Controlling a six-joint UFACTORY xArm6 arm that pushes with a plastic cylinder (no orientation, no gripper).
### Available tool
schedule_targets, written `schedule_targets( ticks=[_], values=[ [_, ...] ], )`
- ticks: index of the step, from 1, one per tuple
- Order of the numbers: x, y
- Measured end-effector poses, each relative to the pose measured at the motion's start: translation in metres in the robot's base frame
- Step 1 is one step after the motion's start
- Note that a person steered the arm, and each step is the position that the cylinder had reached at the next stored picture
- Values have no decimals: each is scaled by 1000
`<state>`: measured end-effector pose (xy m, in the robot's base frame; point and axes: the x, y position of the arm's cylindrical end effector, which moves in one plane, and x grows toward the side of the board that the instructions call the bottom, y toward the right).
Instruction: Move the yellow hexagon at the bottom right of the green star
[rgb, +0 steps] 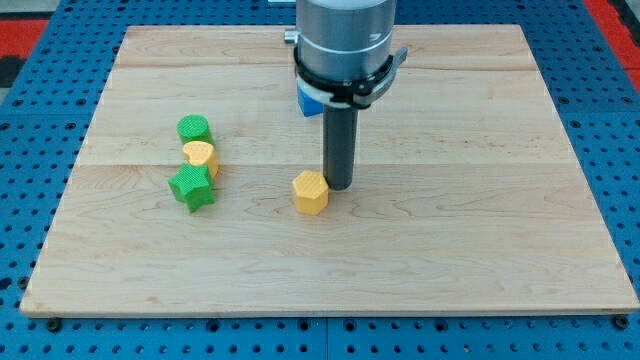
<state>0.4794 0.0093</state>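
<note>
The yellow hexagon (311, 192) lies near the middle of the wooden board, toward the view's bottom. My tip (339, 187) stands just to the view's right of it, touching or nearly touching its upper right side. The green star (191, 187) lies at the view's left, well apart from the hexagon. A yellow block (201, 156), shape unclear, sits directly above the star, and a green round block (194, 129) sits above that; the three form a tight column.
A blue block (308, 100) is partly hidden behind the arm's body near the view's top. The wooden board (480, 250) rests on a blue perforated table (610, 120).
</note>
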Motion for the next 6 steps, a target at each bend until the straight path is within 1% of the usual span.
schedule_targets(
  ticks=[1,2,3,4,5,6],
  values=[
    [22,-32],
    [35,-57],
    [58,-49],
    [76,-59],
    [79,-65],
    [80,-54]
  ],
)
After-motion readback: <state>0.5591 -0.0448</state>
